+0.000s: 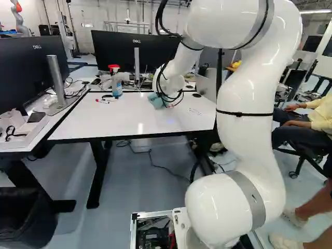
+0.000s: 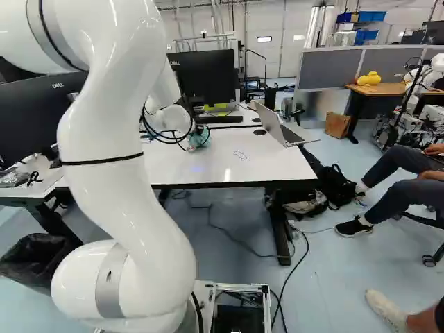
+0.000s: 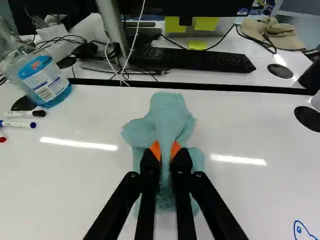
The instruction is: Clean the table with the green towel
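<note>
Teal-green, the crumpled cloth towel [image 3: 170,117] sits bunched on the white, black-edged rectangular bench [image 3: 80,185], and my black two-fingered hand [image 3: 166,151] is nearly closed, a fold of it pinched between the orange pads. I judge it light and limp, nothing fragile, so the middle gather is the right place to hold; the loose skirts should drag flat as I wipe, though a thin pinch might slip if I press hard. I'd sweep next towards the blue ink drawing [image 3: 302,231], steering clear of the clear plastic spray bottle with blue liquid [image 3: 44,80] and the white capped markers [image 3: 19,124]
</note>
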